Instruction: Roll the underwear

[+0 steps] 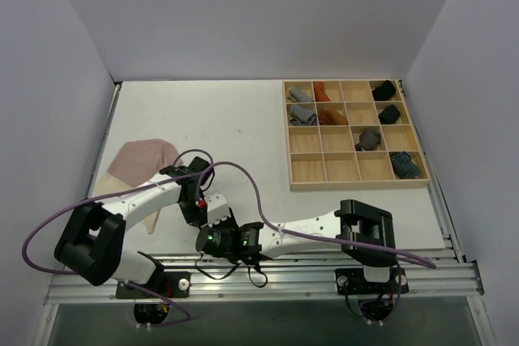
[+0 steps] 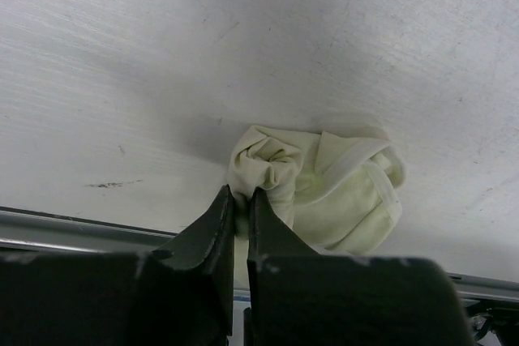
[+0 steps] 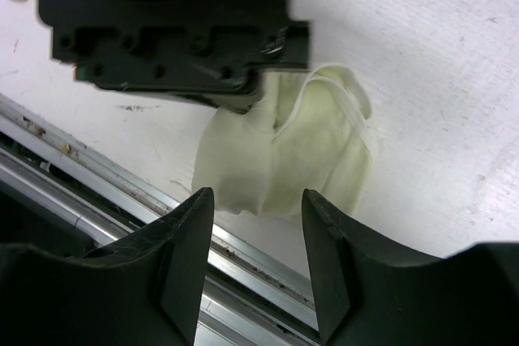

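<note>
The pale yellow-green underwear (image 2: 332,188) lies bunched into a loose bundle on the white table, close to the near edge. My left gripper (image 2: 241,202) is shut on a fold at the bundle's left end. In the right wrist view the same underwear (image 3: 284,151) lies just beyond my right gripper (image 3: 258,198), which is open with nothing between its fingers. The left gripper's black body (image 3: 170,30) hangs over the bundle there. From above, both grippers meet near the front edge, left (image 1: 197,204) and right (image 1: 207,239), hiding the bundle. The dusty pink underwear (image 1: 142,160) lies flat at the far left.
A wooden divided tray (image 1: 306,172) stands at the back right with grey, rust, black and striped rolls in several compartments. A metal rail (image 3: 243,253) runs along the table's near edge right beside the bundle. A purple cable (image 1: 243,172) loops over both arms.
</note>
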`<state>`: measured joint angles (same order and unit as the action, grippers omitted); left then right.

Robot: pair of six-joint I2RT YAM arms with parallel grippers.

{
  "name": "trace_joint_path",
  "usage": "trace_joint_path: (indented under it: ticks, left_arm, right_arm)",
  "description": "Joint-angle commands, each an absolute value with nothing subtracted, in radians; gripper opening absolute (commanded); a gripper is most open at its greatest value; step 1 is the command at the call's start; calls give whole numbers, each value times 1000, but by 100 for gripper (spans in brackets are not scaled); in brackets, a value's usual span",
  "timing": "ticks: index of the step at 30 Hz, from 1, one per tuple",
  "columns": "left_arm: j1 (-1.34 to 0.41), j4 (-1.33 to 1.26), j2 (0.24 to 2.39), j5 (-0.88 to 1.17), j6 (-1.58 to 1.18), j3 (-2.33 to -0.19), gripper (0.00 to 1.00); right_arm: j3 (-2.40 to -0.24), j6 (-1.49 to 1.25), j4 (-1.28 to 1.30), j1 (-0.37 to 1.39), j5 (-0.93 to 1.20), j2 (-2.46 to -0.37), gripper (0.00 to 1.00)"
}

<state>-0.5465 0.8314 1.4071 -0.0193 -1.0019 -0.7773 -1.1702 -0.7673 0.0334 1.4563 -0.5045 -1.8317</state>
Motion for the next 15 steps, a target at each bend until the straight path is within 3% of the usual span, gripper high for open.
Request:
trace_joint_path:
  ticks: [1, 15]
  left_arm:
    - [-552, 876, 1434, -58, -1019, -816, 2]
    - [-555, 891, 1480, -54, -1032, -828, 2]
  right_arm:
    - [-1215, -677, 38, 1486, -542, -1867, 43]
    - [-1445, -643, 211, 1496, -635, -2094, 44]
